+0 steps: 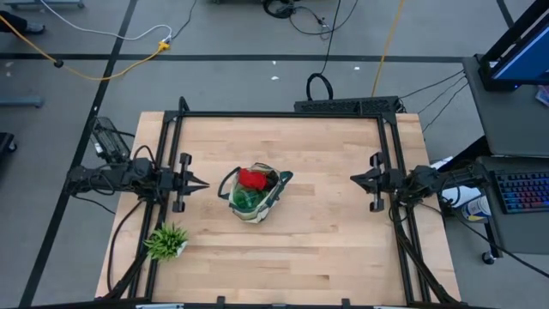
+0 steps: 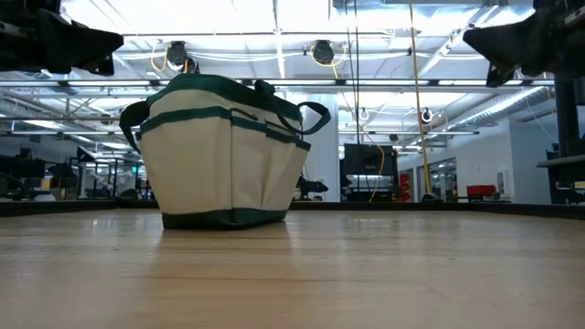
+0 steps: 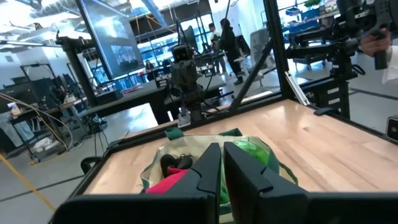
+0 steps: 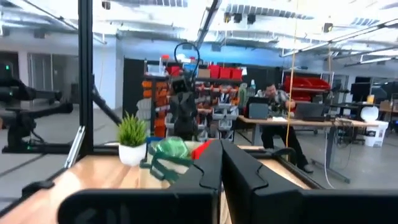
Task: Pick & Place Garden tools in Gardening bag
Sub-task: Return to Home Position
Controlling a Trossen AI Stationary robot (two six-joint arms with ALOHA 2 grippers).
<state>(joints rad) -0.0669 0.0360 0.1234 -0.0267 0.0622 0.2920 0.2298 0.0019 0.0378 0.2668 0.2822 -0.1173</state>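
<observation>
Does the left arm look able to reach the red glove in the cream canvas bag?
Probably yes: the left gripper hovers beside the green-trimmed cream canvas bag; the red glove lies uppermost in its open mouth, nothing between them.

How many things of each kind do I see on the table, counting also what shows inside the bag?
Bag: 1
Plant: 1
Red glove, in the bag: 1
Green spray bottle, in the bag: 1
Total: 4
Left gripper and right gripper hover at the table sides.
</observation>
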